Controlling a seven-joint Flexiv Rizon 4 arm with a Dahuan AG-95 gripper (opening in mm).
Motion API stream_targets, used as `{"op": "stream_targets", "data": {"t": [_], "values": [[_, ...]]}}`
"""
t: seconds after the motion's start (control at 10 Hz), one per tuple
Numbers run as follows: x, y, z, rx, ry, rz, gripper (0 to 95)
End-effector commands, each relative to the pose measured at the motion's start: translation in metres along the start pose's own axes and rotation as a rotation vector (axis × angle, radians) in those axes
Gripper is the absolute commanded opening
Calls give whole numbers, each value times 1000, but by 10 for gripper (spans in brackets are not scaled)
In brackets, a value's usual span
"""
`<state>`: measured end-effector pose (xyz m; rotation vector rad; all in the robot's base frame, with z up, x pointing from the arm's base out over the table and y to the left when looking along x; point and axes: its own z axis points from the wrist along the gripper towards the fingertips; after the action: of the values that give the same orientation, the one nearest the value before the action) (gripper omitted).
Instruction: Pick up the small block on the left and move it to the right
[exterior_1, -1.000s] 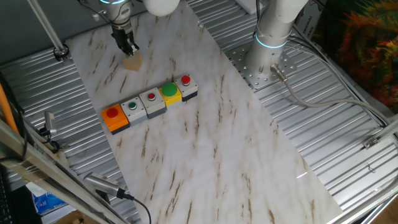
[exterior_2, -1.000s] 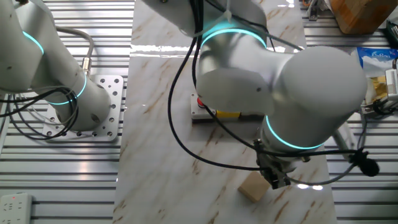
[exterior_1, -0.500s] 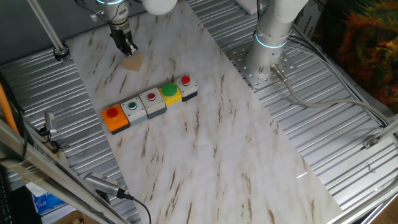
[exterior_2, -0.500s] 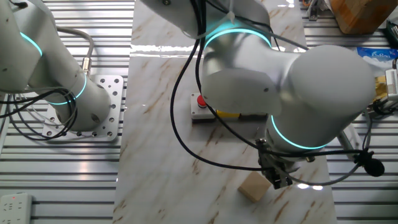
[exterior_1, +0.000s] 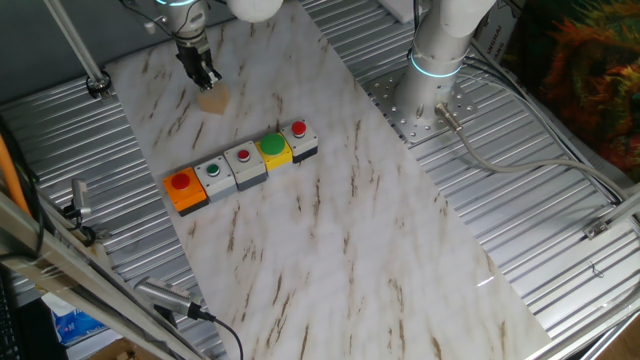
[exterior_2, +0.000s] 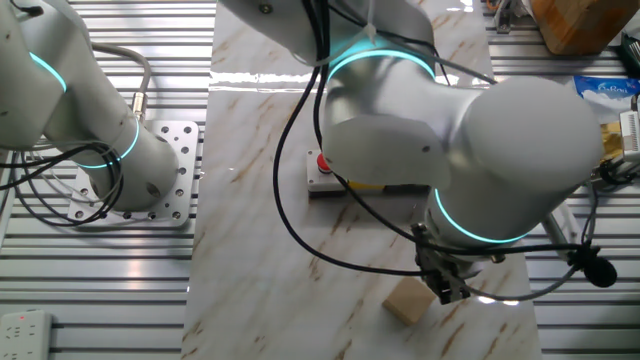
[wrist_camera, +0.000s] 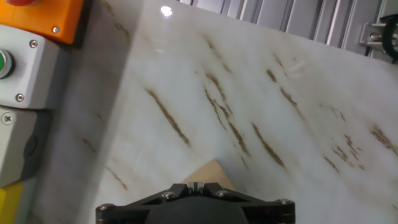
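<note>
Your arm hid most of the button boxes (exterior_2: 330, 178) in the other fixed view. The gripper (exterior_1: 205, 75) was closed and empty, just beside the block (exterior_1: 213, 100) on the table (exterior_1: 330, 240).

Marble-patterned tabletop (exterior_1: 330, 230) bearing a tan wooden block (exterior_1: 213, 100) and a row of button boxes (exterior_1: 240, 167).

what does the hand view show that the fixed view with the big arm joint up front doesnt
Of the two, only the hand view shows the orange button box and a grey box with a green button at its left edge. Of the two, only that fixed view shows the claw from outside, above and beside the small block, and the arm's base plate. Both show the block and the marble tabletop.
</note>
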<state>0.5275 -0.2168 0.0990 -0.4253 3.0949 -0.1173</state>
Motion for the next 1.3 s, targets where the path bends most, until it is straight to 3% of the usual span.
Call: {"op": "stream_targets", "data": {"t": [0.1, 0.3, 0.5, 0.6, 1.0, 1.3], "values": [[0, 0, 0, -4, -3, -1, 0], [0, 0, 0, -21, -9, -2, 0], [0, 0, 0, -128, -18, 64, 0], [0, 0, 0, -155, -11, 111, 0], [0, 0, 0, -142, 9, 225, 0], [0, 0, 0, -102, 19, 289, 0]]}}
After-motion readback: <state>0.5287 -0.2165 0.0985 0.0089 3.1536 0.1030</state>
